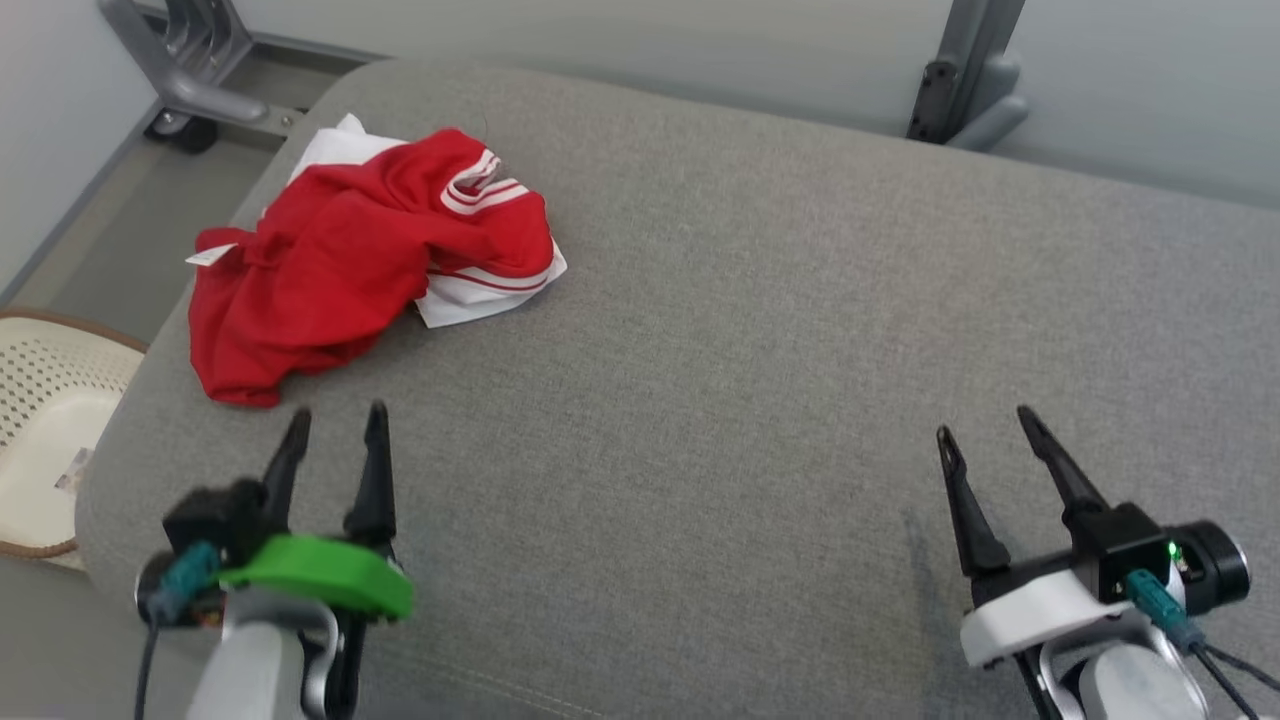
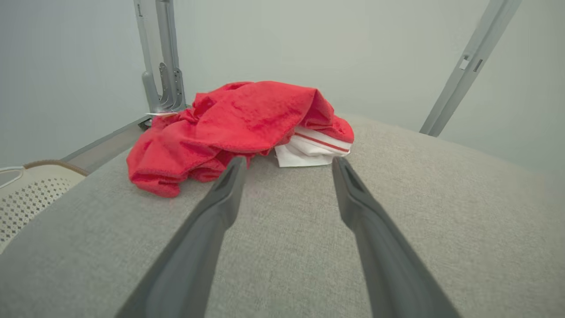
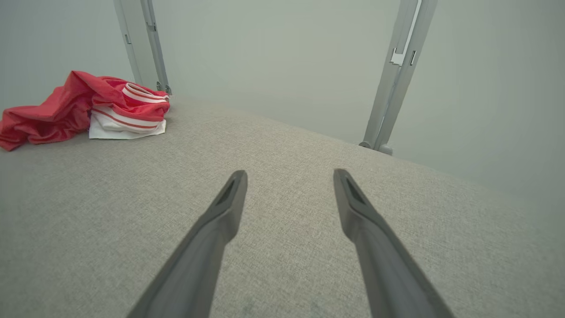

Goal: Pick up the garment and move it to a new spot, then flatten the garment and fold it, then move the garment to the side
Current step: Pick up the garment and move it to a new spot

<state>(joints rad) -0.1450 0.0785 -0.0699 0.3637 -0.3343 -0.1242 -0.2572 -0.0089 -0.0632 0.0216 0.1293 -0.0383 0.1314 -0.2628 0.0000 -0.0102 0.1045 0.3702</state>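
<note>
Left gripper [image 1: 338, 410] sits at the lower left of the head view. Its two dark fingers are spread with nothing between them, and the tips point at the near edge of the garment [image 1: 330, 260], just short of it. The garment, red with white striped trim, lies crumpled in a heap near the far left corner of the grey padded surface [image 1: 780, 300]. The right gripper [image 1: 984, 420] at the lower right is likewise spread and empty, well apart from the cloth. A pale perforated basket [image 1: 45, 400] stands beyond the left edge, lower down.

In the left wrist view the garment [image 2: 238, 115] lies straight ahead. The left gripper [image 2: 288, 160] is open toward it, its tips level with the near folds but apparently not touching them.

In the right wrist view the right gripper [image 3: 289, 172] is open over bare fabric, and the garment [image 3: 66, 106] lies far off to the upper left.

By my reading, the first step is in hand: the approach for the pick-up, with no grasp made yet. The next move calls for the left gripper to advance and dip into the bunched red folds, then close on a thick gather so the whole heap lifts together.
</note>
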